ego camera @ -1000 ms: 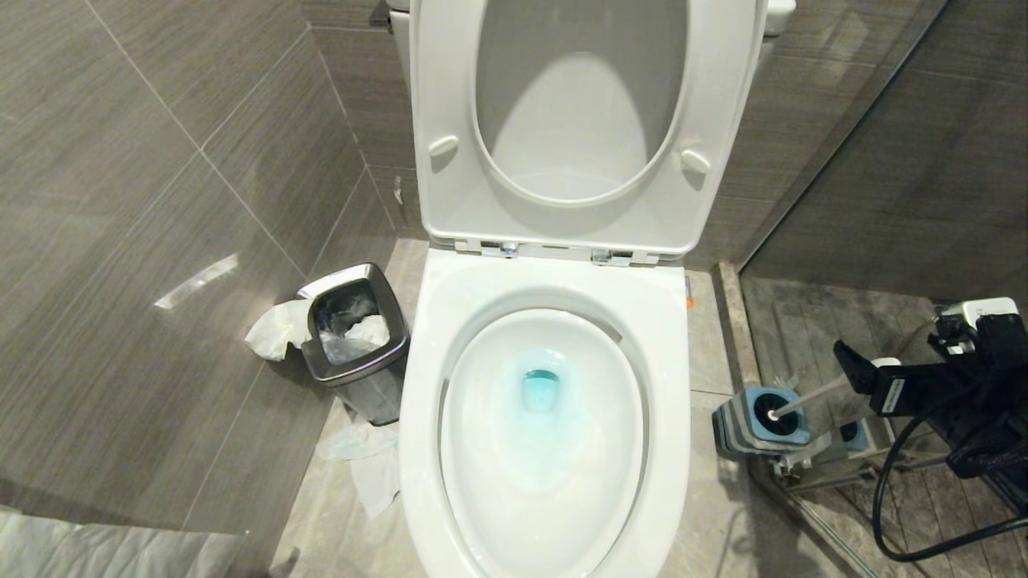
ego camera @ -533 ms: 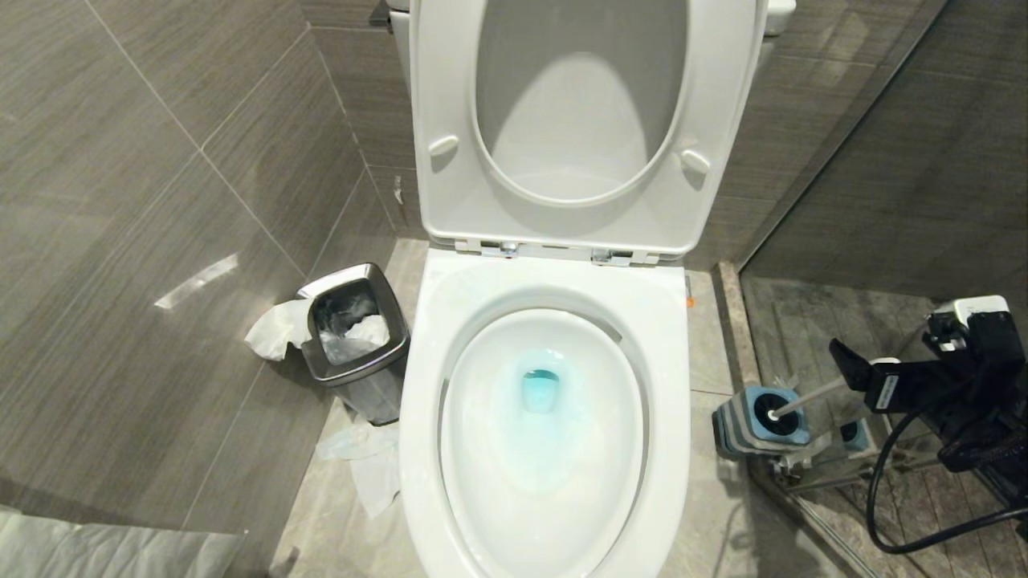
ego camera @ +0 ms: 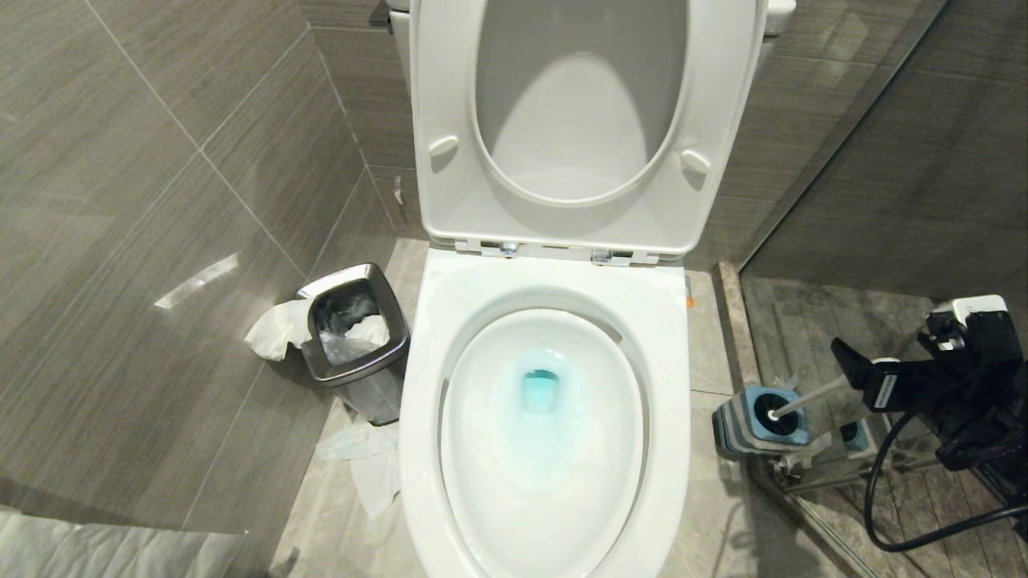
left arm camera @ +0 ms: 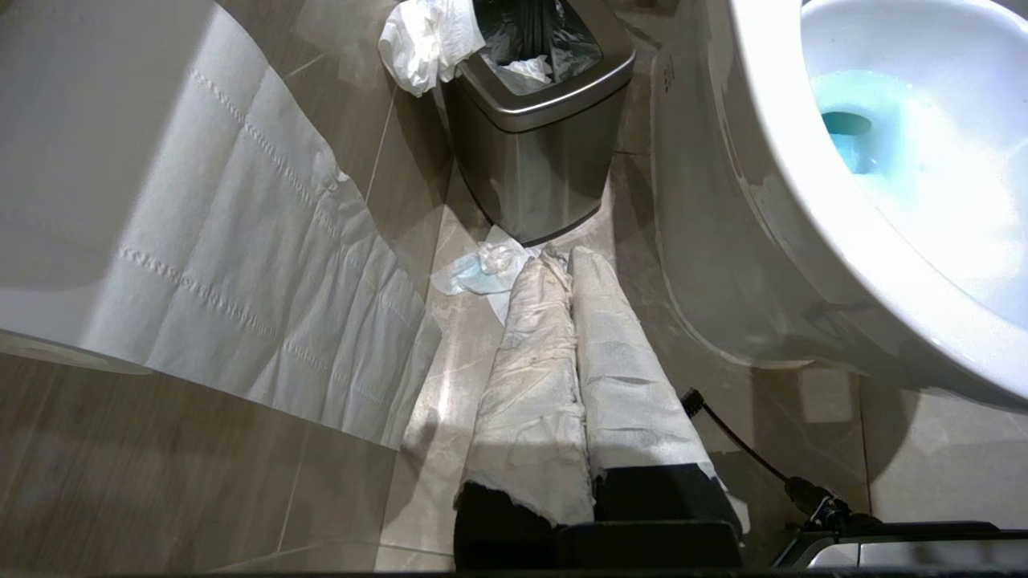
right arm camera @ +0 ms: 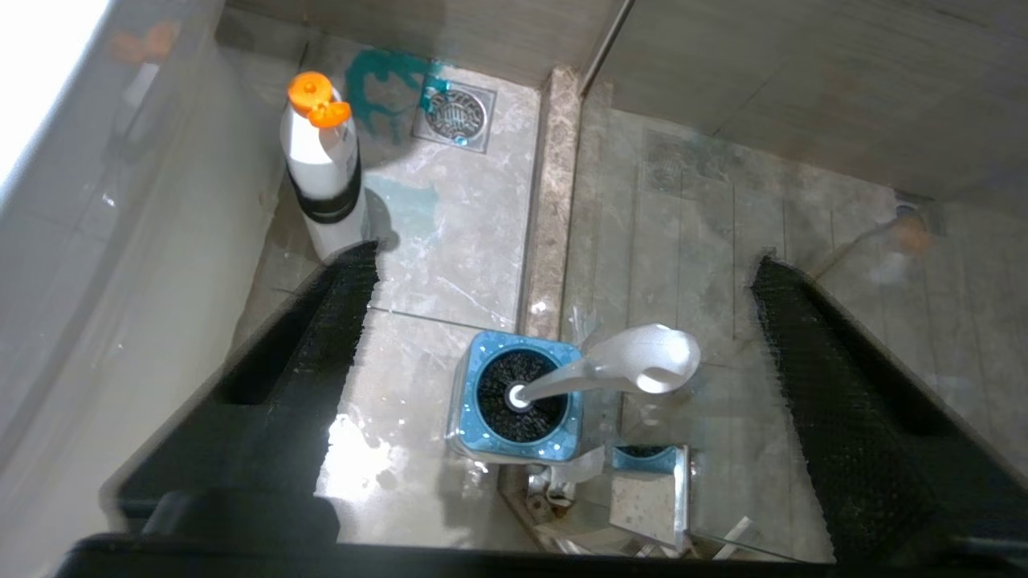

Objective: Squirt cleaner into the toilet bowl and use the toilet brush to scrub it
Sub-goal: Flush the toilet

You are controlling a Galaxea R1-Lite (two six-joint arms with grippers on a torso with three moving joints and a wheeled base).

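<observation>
The toilet bowl [ego camera: 666,337] stands open with its seat and lid raised, and blue cleaner tints the water. To its right the toilet brush [ego camera: 803,399] stands in a blue-topped holder [ego camera: 759,421] on the floor, its white handle leaning away. My right gripper [ego camera: 851,365] hovers at the handle's end. In the right wrist view it [right arm camera: 564,257] is open, fingers wide apart, with the toilet brush [right arm camera: 634,365] below, between them and untouched. A white cleaner bottle [right arm camera: 321,168] with an orange cap stands beside the bowl. My left gripper [left arm camera: 562,261], paper-wrapped, is shut near the floor.
A steel waste bin [ego camera: 353,337] with tissue spilling out stands left of the bowl, above crumpled paper [ego camera: 369,466] on the floor. A stone kerb [right arm camera: 550,185] and a glass partition run just behind the brush holder. A floor drain [right arm camera: 454,116] lies beyond the bottle. Toilet paper [left arm camera: 241,241] hangs at my left.
</observation>
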